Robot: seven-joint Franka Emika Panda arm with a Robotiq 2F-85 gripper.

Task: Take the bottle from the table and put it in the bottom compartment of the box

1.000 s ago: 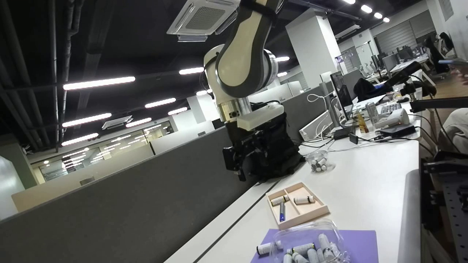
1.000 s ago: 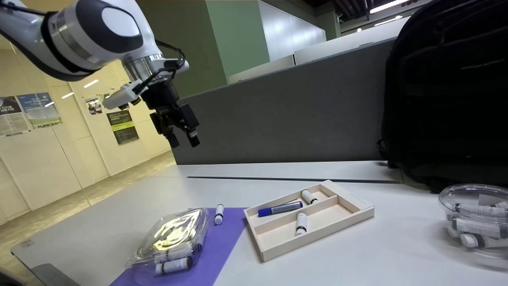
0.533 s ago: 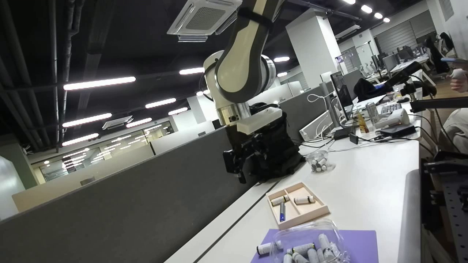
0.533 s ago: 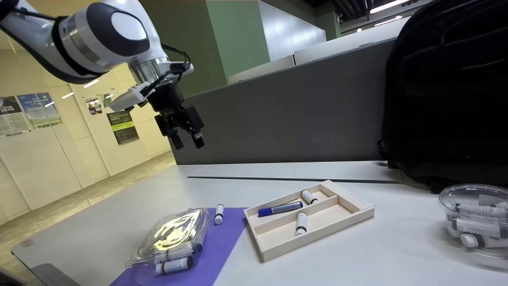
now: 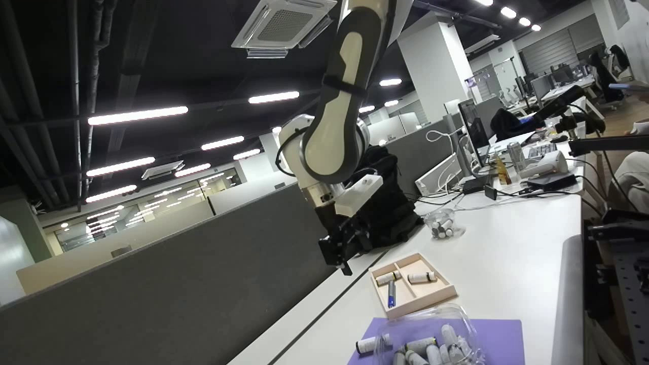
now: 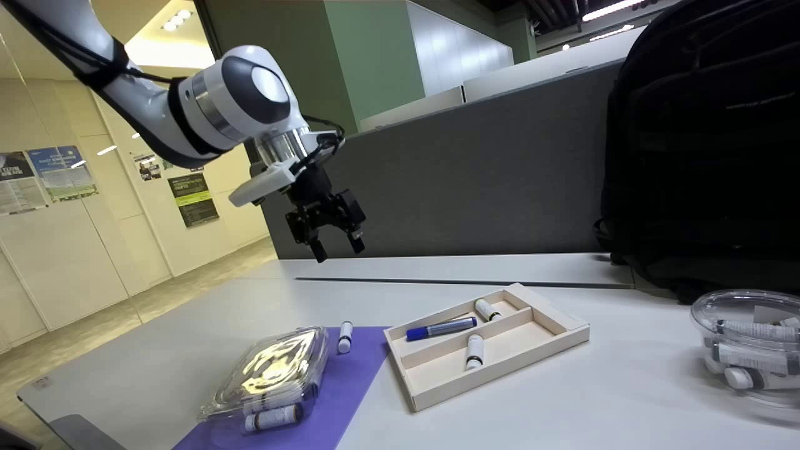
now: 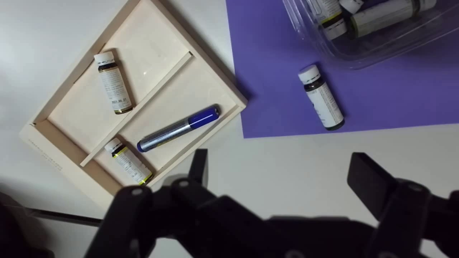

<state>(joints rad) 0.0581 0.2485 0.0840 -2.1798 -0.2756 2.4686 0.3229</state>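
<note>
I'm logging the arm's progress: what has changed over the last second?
The gripper came down and nearer the box in both exterior views; it stays open, nothing grasped or released. The box, the marker inside it and the bottle on the purple mat stayed put.

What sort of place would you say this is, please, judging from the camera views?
It is most likely an open-plan office: an exterior view shows a long dark gray partition, with a monitor and a keyboard farther back.
</note>
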